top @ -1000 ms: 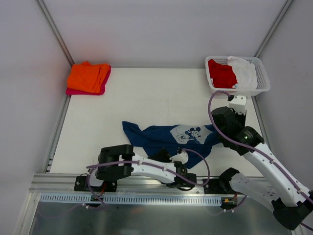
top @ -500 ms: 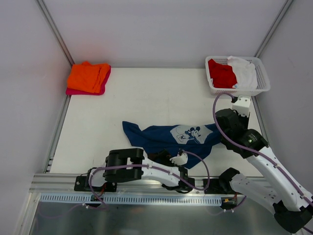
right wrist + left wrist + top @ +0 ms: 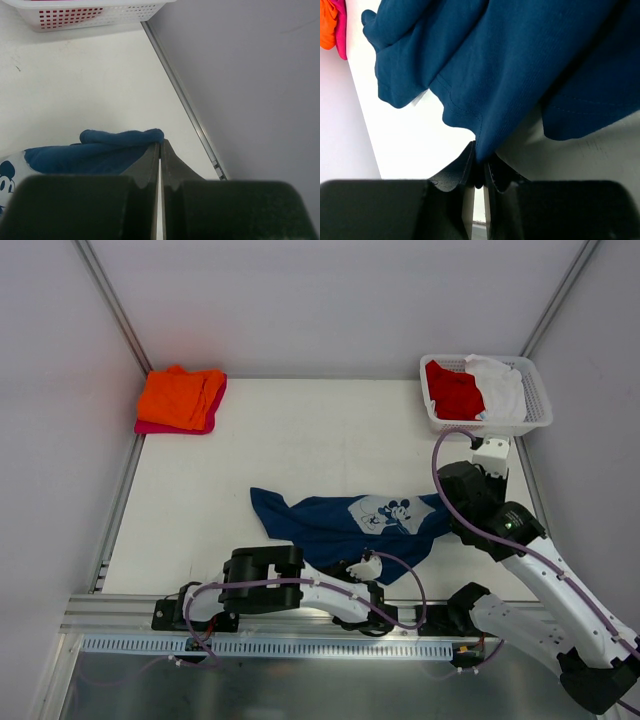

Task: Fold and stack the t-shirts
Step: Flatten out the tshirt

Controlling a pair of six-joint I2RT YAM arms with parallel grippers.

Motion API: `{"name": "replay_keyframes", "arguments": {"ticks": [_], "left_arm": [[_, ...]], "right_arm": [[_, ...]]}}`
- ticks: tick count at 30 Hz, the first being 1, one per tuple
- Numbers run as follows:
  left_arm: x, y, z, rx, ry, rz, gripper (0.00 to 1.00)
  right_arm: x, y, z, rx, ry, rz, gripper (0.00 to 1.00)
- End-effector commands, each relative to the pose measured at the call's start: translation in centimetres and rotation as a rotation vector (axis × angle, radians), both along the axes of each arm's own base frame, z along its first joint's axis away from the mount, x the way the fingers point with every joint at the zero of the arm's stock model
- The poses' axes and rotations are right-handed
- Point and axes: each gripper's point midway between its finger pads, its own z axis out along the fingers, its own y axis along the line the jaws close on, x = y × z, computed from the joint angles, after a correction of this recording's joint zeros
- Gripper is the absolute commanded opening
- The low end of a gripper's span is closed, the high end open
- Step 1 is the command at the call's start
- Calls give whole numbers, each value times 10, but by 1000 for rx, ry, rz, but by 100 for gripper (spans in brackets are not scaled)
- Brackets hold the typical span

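Observation:
A navy blue t-shirt (image 3: 330,520) with a cartoon print lies crumpled at the front middle of the table. My left gripper (image 3: 352,564) is low at the shirt's near hem. In the left wrist view the left gripper (image 3: 479,170) is shut on a fold of that hem (image 3: 482,135). My right gripper (image 3: 447,508) is at the shirt's right end. In the right wrist view the right gripper (image 3: 160,145) is shut, with the shirt's rolled edge (image 3: 122,136) pinched at its tips. An orange t-shirt (image 3: 180,395) lies folded on a magenta-pink one (image 3: 160,427) at the back left.
A white lattice basket (image 3: 540,405) stands at the back right with a red t-shirt (image 3: 452,390) and a white one (image 3: 500,385) in it. Metal frame rails run along both sides of the table. The right wall is close to the right arm.
The left gripper moved down to the navy shirt's near hem and closed on it. The right arm shifted slightly; the shirt lies as before.

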Motion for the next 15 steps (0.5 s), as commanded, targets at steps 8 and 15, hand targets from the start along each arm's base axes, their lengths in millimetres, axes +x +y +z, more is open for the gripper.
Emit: {"name": "replay_keyframes", "arguments": {"ticks": [8, 15], "left_arm": [[-22, -16, -36, -131, 114, 70, 0], [-22, -32, -18, -134, 118, -6, 0]], "right_arm": [[3, 0, 13, 22, -44, -16, 0], [5, 3, 10, 26, -34, -10, 0]]}}
